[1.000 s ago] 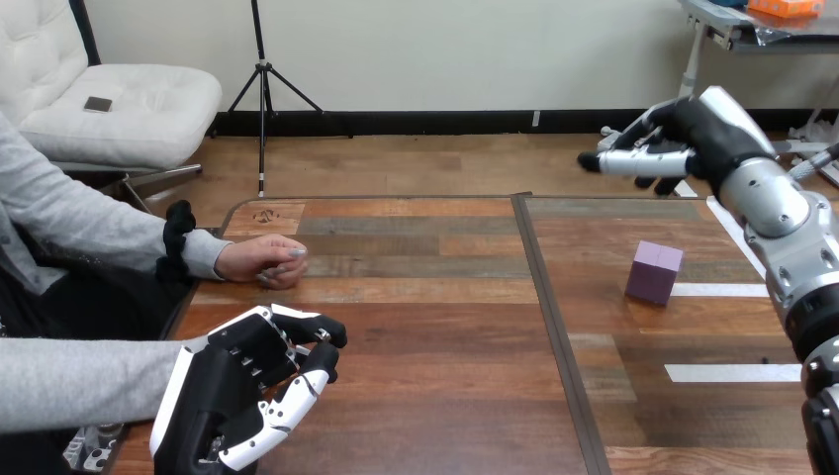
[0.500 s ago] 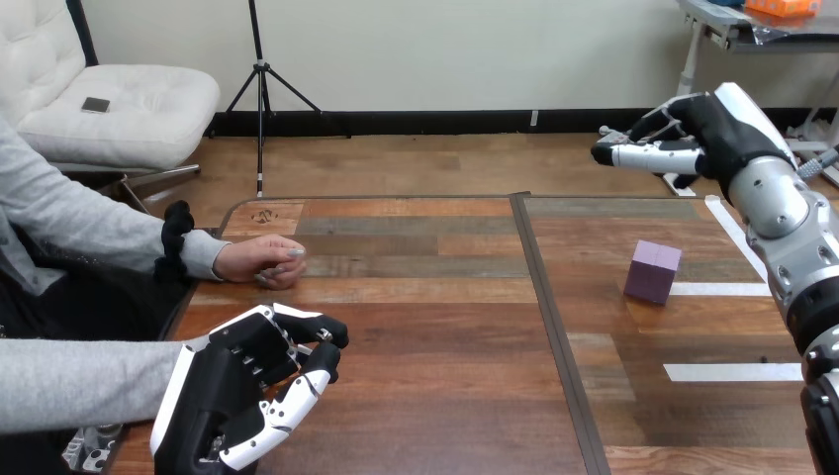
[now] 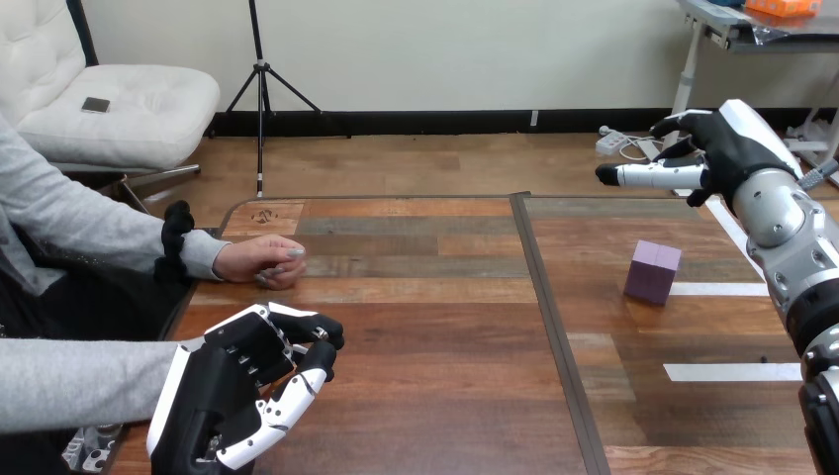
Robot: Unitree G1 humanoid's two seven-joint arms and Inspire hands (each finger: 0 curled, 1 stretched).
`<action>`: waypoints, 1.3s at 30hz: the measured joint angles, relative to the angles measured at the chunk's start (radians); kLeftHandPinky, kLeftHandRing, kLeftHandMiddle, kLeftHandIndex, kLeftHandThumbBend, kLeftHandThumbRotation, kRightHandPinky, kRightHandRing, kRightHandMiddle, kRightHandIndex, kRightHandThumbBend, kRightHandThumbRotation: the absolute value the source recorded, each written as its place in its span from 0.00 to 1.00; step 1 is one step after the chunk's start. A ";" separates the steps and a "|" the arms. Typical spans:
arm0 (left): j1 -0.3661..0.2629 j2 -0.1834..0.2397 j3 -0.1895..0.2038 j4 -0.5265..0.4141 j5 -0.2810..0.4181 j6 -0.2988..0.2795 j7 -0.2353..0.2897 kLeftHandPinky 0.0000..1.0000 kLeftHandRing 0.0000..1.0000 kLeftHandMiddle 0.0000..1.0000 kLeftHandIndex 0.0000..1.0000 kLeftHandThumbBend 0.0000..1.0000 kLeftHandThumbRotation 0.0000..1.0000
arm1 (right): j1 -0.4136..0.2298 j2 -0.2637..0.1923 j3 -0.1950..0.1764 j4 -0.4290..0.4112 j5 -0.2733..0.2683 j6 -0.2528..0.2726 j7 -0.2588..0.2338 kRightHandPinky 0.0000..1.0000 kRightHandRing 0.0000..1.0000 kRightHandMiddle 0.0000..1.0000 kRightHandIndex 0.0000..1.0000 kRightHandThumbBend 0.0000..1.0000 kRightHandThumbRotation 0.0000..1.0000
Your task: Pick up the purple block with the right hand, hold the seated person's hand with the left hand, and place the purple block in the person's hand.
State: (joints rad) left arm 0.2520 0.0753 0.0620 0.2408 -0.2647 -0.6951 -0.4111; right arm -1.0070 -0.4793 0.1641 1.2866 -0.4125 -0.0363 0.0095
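The purple block [image 3: 653, 271] sits on the table's right half, free of any hand. My right hand [image 3: 717, 148] hovers high above and behind it, over the far right of the table, fingers relaxed and open, holding nothing. At the lower left my left hand [image 3: 237, 391] rests over the table with its fingers curled and nothing in them. The person's hand [image 3: 259, 261] lies loosely closed on the table at the left, a short way beyond my left hand and apart from it.
A dark seam [image 3: 550, 317] divides the wooden table [image 3: 425, 346] down its middle. White tape strips [image 3: 730, 372] mark the right half near the block. The person's grey-sleeved forearm [image 3: 84, 381] lies along the lower left edge.
My right hand has drifted to the right and slightly down, its fingers spreading a little. The left hand, the block and the person's hand have stayed put.
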 measured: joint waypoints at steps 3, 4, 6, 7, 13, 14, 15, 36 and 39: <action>0.001 0.000 0.000 0.000 -0.003 0.000 -0.003 0.42 0.59 0.57 0.46 0.42 0.09 | -0.001 0.000 0.001 0.008 -0.003 0.002 -0.001 0.59 0.76 0.80 0.85 1.00 0.46; 0.001 0.000 0.000 0.000 -0.004 0.000 -0.005 0.42 0.59 0.57 0.46 0.42 0.09 | -0.002 0.000 0.002 0.010 -0.006 0.003 -0.001 0.60 0.77 0.81 0.85 1.00 0.46; 0.001 0.000 0.000 0.000 -0.005 0.000 -0.009 0.42 0.59 0.57 0.46 0.42 0.08 | -0.003 0.001 0.006 0.013 -0.012 0.005 -0.002 0.61 0.78 0.82 0.85 1.00 0.47; 0.002 0.001 0.000 0.000 -0.006 0.000 -0.011 0.42 0.59 0.57 0.46 0.42 0.08 | -0.003 0.001 0.008 0.013 -0.014 0.007 -0.002 0.62 0.78 0.83 0.86 1.00 0.47; 0.004 0.001 0.000 0.000 -0.013 0.000 -0.021 0.42 0.59 0.57 0.46 0.43 0.08 | -0.004 0.004 0.019 0.016 -0.023 0.022 -0.006 0.61 0.78 0.84 0.88 1.00 0.48; 0.004 0.001 0.000 0.000 -0.014 0.000 -0.022 0.42 0.58 0.57 0.46 0.42 0.08 | -0.004 0.006 0.020 0.016 -0.023 0.024 -0.007 0.61 0.79 0.84 0.88 1.00 0.47; 0.004 0.001 0.000 0.000 -0.016 0.000 -0.023 0.42 0.58 0.57 0.46 0.42 0.09 | -0.004 0.006 0.021 0.017 -0.023 0.026 -0.008 0.62 0.80 0.85 0.88 1.00 0.47; 0.004 0.010 0.010 0.000 -0.035 0.000 -0.043 0.45 0.60 0.59 0.47 0.42 0.21 | -0.004 0.047 0.033 0.037 -0.032 0.032 -0.016 0.88 0.99 1.00 0.98 1.00 0.36; 0.004 0.012 0.012 0.000 -0.037 0.000 -0.046 0.45 0.60 0.59 0.47 0.42 0.21 | -0.004 0.055 0.044 0.042 -0.042 0.034 -0.016 0.90 1.00 1.00 0.99 1.00 0.36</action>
State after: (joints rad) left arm 0.2564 0.0868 0.0742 0.2407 -0.3014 -0.6952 -0.4568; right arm -1.0113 -0.4248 0.2083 1.3290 -0.4548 -0.0019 -0.0067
